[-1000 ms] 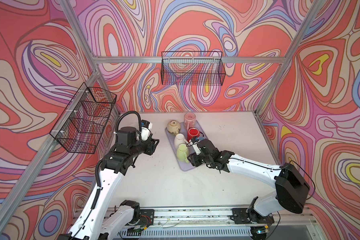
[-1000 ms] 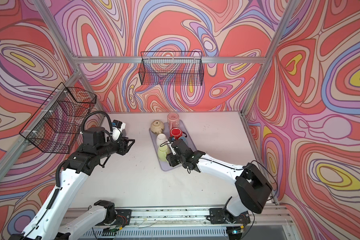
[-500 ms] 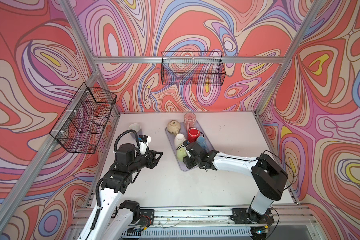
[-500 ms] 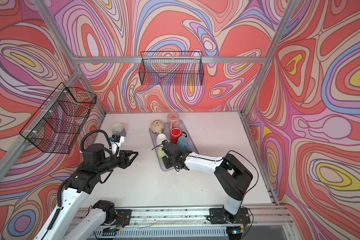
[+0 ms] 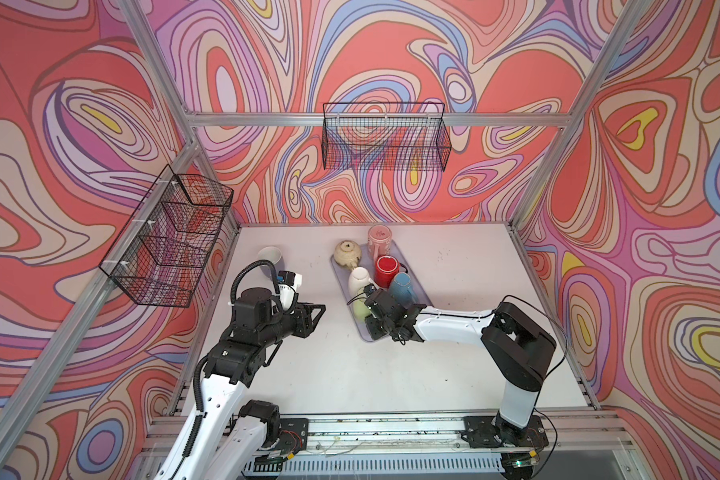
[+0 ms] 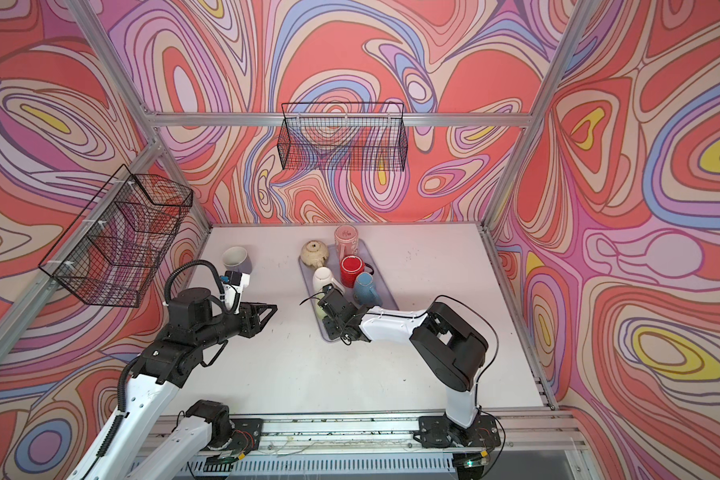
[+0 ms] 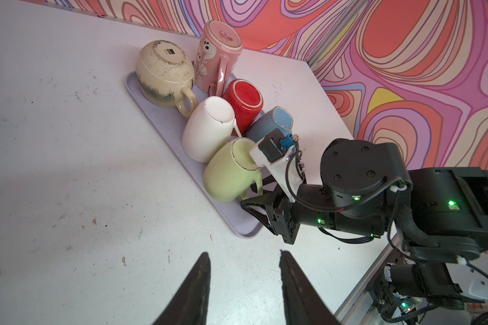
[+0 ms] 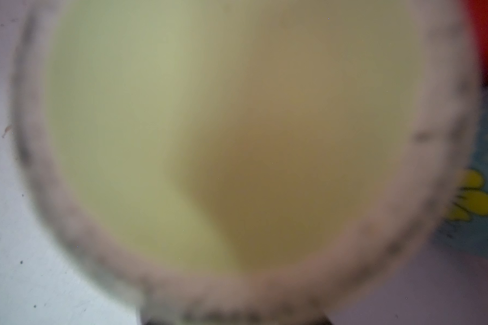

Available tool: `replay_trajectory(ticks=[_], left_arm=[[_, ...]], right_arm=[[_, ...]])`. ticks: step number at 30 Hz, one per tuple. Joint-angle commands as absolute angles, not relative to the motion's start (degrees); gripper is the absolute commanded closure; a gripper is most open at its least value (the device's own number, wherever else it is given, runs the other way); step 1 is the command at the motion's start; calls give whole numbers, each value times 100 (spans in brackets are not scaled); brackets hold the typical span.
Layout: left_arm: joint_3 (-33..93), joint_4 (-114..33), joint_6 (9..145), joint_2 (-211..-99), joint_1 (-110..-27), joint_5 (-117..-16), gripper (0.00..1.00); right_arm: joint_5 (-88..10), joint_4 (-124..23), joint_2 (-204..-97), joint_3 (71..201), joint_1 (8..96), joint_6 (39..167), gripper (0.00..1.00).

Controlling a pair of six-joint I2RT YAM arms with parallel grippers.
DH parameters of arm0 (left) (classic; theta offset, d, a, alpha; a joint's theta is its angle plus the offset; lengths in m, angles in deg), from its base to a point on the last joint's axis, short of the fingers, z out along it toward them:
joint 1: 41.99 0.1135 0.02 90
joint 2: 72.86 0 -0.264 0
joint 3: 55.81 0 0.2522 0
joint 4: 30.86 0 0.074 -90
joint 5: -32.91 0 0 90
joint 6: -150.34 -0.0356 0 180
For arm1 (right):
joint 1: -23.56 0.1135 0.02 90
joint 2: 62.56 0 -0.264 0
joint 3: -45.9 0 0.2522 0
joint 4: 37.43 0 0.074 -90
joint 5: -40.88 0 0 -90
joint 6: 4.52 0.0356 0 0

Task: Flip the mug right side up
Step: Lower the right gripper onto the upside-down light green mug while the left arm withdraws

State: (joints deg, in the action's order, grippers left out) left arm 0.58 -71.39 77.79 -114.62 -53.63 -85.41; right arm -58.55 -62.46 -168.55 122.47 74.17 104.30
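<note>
My right hand (image 7: 251, 194) has reached the green mug (image 7: 227, 174), clamped or not I cannot tell; flip should follow, left hand (image 7: 244, 254) fingers apart

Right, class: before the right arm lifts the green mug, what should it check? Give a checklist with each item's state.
1. Green mug base-up on tray: ok.
2. Right gripper at its handle: ok.
3. Jaws shut on handle: cannot tell.
4. Left gripper open, empty, off the tray: ok.
5. Room around green mug: not ok, white mug close beside it.
</note>
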Motion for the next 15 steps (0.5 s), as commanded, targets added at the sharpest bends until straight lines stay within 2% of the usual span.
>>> replay_trajectory(ticks=[1,15], left_arm=[[108,-7090,7818,-11500,-5377,-8499,57],[127,-7116,7792,-11575,-5377,-8478,57]], right_arm=[[-6002,-5988,-16935,12200,7453,10521,58],[-6132,-5865,-17093,12145,7446,10533,66]])
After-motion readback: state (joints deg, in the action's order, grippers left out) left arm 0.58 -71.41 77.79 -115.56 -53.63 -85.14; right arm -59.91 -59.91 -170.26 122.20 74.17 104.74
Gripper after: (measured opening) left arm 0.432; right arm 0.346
